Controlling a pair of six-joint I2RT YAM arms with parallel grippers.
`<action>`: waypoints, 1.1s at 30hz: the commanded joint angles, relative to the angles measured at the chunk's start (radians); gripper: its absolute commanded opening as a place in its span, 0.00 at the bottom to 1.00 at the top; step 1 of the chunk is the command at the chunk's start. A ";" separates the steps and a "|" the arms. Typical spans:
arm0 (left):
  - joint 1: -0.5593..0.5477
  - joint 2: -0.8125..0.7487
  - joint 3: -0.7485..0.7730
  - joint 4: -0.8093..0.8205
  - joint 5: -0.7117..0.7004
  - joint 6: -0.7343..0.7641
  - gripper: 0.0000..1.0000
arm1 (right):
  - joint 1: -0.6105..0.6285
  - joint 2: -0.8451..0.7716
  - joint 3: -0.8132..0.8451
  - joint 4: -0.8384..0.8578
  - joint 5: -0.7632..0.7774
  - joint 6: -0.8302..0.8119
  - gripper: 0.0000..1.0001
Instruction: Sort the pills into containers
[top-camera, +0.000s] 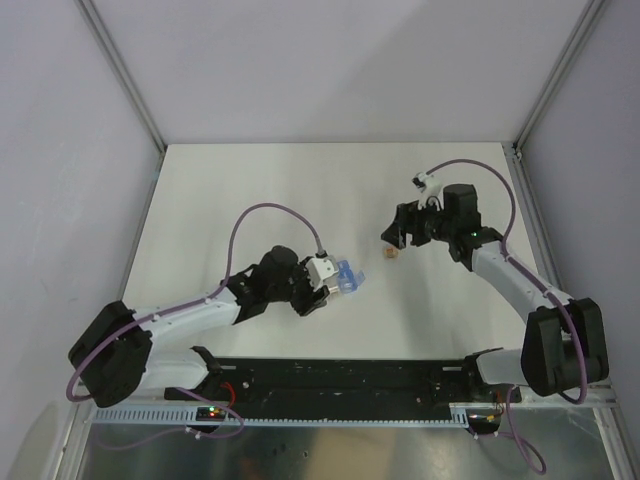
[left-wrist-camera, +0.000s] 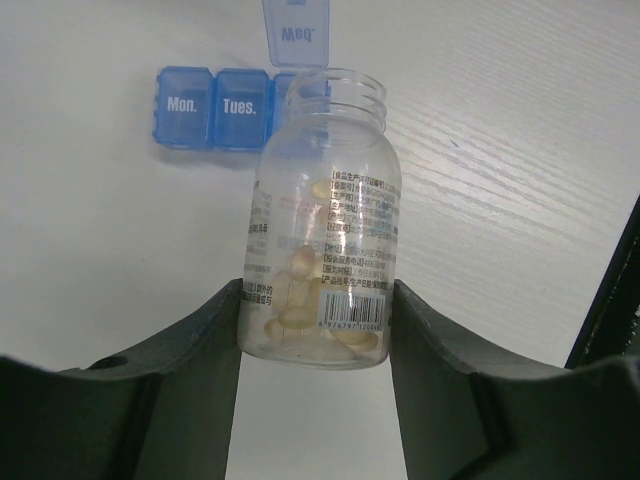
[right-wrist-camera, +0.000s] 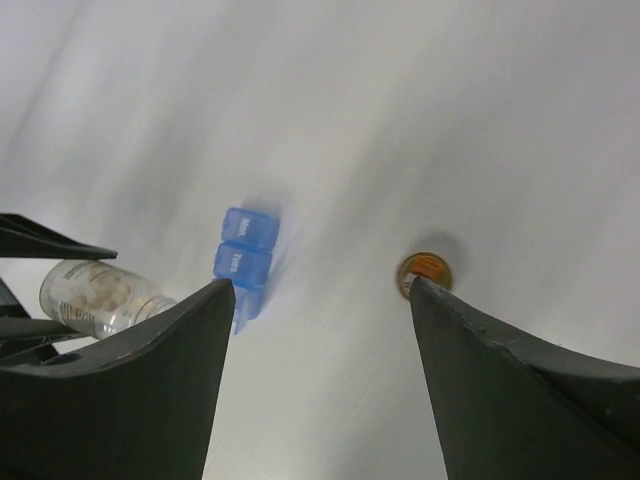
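My left gripper (left-wrist-camera: 316, 300) is shut on the base of a clear plastic bottle (left-wrist-camera: 325, 190) with no cap on, its mouth pointing at the containers. Pale yellowish pills (left-wrist-camera: 300, 265) lie in its lower half. The containers (left-wrist-camera: 215, 108) are a blue strip marked Mon. and Tues., both lids shut; the third lid (left-wrist-camera: 296, 32), marked Wed, stands up. From above, the containers (top-camera: 346, 274) lie just right of the left gripper (top-camera: 322, 278). My right gripper (right-wrist-camera: 320, 285) is open and holds nothing. It hovers over bare table just behind a small round orange-and-gold cap (right-wrist-camera: 427, 270).
The cap (top-camera: 391, 254) lies on the white table just below the right gripper (top-camera: 402, 238). Grey walls with metal corner posts (top-camera: 120, 75) close in the table on three sides. A black rail (top-camera: 330, 375) runs along the near edge between the arm bases.
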 joint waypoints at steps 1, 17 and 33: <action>-0.011 0.016 0.067 -0.019 -0.014 -0.029 0.00 | -0.057 -0.057 0.006 0.036 -0.022 -0.028 0.78; -0.010 0.075 0.134 -0.079 -0.050 -0.072 0.00 | -0.160 -0.102 0.006 0.024 -0.037 -0.072 0.99; -0.011 0.126 0.204 -0.181 -0.064 -0.068 0.00 | -0.163 -0.112 0.006 0.025 -0.030 -0.072 0.99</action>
